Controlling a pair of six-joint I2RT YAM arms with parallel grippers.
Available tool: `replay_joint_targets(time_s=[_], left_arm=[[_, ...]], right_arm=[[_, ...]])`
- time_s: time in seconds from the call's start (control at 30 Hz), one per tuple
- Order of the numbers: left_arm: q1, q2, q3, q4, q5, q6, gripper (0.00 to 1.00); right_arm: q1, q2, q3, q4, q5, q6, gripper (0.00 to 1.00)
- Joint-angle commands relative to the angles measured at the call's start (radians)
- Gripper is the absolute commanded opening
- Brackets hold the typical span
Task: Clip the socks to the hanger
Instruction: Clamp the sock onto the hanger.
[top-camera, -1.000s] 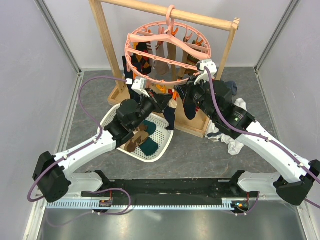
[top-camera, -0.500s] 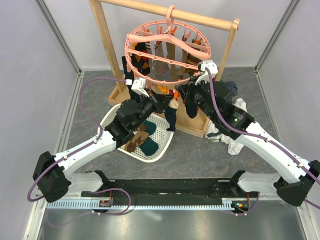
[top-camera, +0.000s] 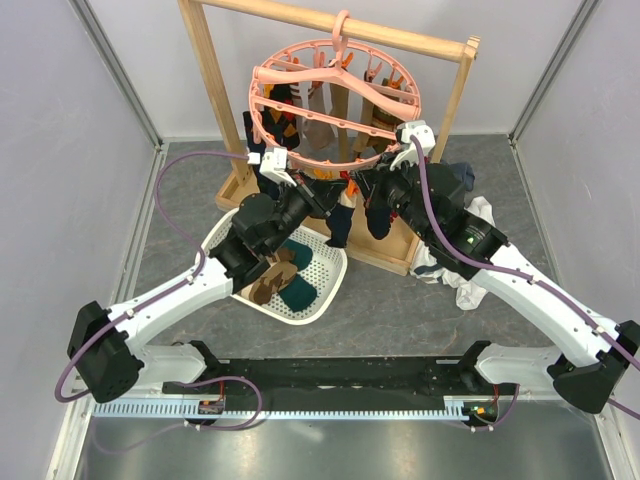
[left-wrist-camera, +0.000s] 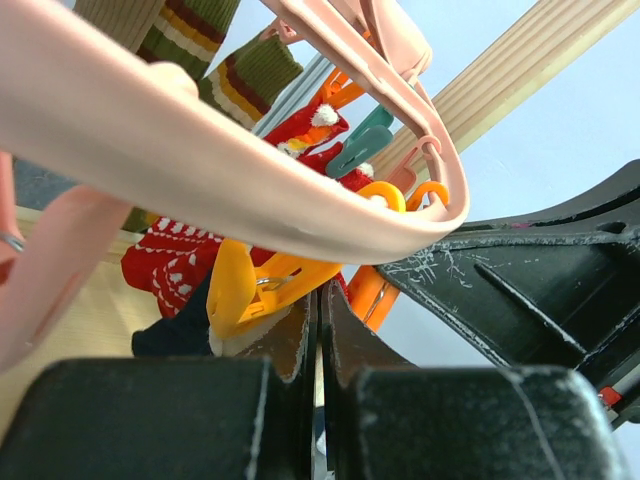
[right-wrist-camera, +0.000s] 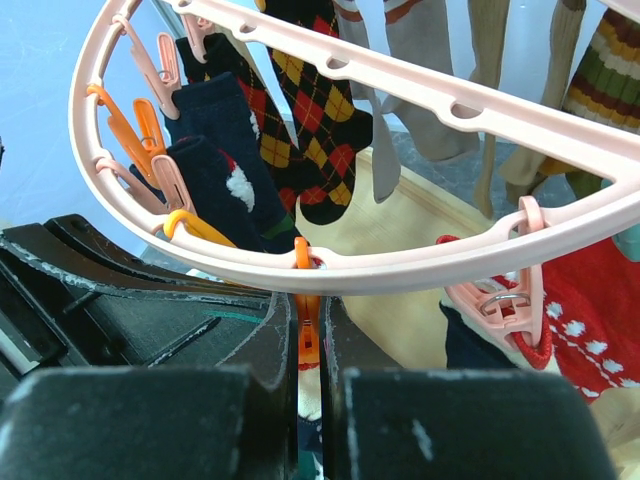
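Note:
The pink ring hanger (top-camera: 262, 95) hangs from the wooden rack with several socks clipped on it. Both grippers meet under its near rim. My right gripper (top-camera: 362, 185) is shut on an orange clip (right-wrist-camera: 306, 325) hanging from the rim (right-wrist-camera: 400, 270), seen between its fingers (right-wrist-camera: 308, 305). My left gripper (top-camera: 330, 192) is shut (left-wrist-camera: 320, 295) just below a yellow clip (left-wrist-camera: 240, 285), with a thin strip of fabric between its jaws. A navy sock (top-camera: 340, 228) hangs below the two grippers. A red patterned sock (left-wrist-camera: 170, 265) hangs clipped beside them.
A white mesh basket (top-camera: 222, 235) under the left arm holds a brown-striped sock (top-camera: 270, 280) and a teal sock (top-camera: 300, 293). The wooden rack (top-camera: 210, 70) stands at the back. White and grey garments (top-camera: 465, 285) lie under the right arm.
My left gripper has risen slightly toward the hanger's rim, and the navy sock has lifted with it. The right gripper has stayed on the orange clip.

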Motion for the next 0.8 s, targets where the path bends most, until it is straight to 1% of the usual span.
replay_joint_targets(time_s=[0.0, 0.27, 0.33, 0.37, 0.43, 0.47, 0.53, 0.57, 0.63, 0.7, 0.73, 0.77], left_arm=[[-0.005, 0.013, 0.049, 0.078, -0.006, -0.058, 0.02], [-0.005, 0.024, 0.046, 0.078, 0.024, -0.093, 0.02], [-0.005, 0.024, 0.047, 0.078, 0.031, -0.094, 0.02], [-0.005, 0.024, 0.047, 0.078, 0.034, -0.093, 0.02], [-0.005, 0.024, 0.05, 0.078, 0.037, -0.098, 0.02], [-0.005, 0.025, 0.049, 0.078, 0.037, -0.096, 0.02], [-0.005, 0.027, 0.052, 0.078, 0.04, -0.098, 0.02], [-0.005, 0.027, 0.05, 0.078, 0.042, -0.098, 0.02], [-0.003, 0.027, 0.052, 0.076, 0.045, -0.096, 0.02], [-0.005, 0.027, 0.054, 0.076, 0.05, -0.098, 0.02], [-0.005, 0.026, 0.054, 0.076, 0.05, -0.096, 0.02], [-0.005, 0.025, 0.054, 0.076, 0.051, -0.094, 0.03]], right_arm=[[-0.008, -0.02, -0.03, 0.003, -0.024, -0.018, 0.0], [-0.022, -0.042, -0.073, 0.075, -0.047, -0.024, 0.0], [-0.024, -0.043, -0.084, 0.095, -0.054, -0.024, 0.03], [-0.024, -0.045, -0.085, 0.099, -0.054, -0.024, 0.08], [-0.027, -0.045, -0.09, 0.104, -0.056, -0.027, 0.12], [-0.025, -0.046, -0.09, 0.105, -0.058, -0.03, 0.18], [-0.027, -0.051, -0.093, 0.11, -0.058, -0.032, 0.26], [-0.027, -0.051, -0.095, 0.112, -0.059, -0.03, 0.33], [-0.027, -0.057, -0.095, 0.113, -0.059, -0.032, 0.39], [-0.027, -0.06, -0.095, 0.115, -0.058, -0.03, 0.42], [-0.028, -0.065, -0.098, 0.113, -0.061, -0.032, 0.46], [-0.027, -0.068, -0.098, 0.112, -0.059, -0.03, 0.48]])
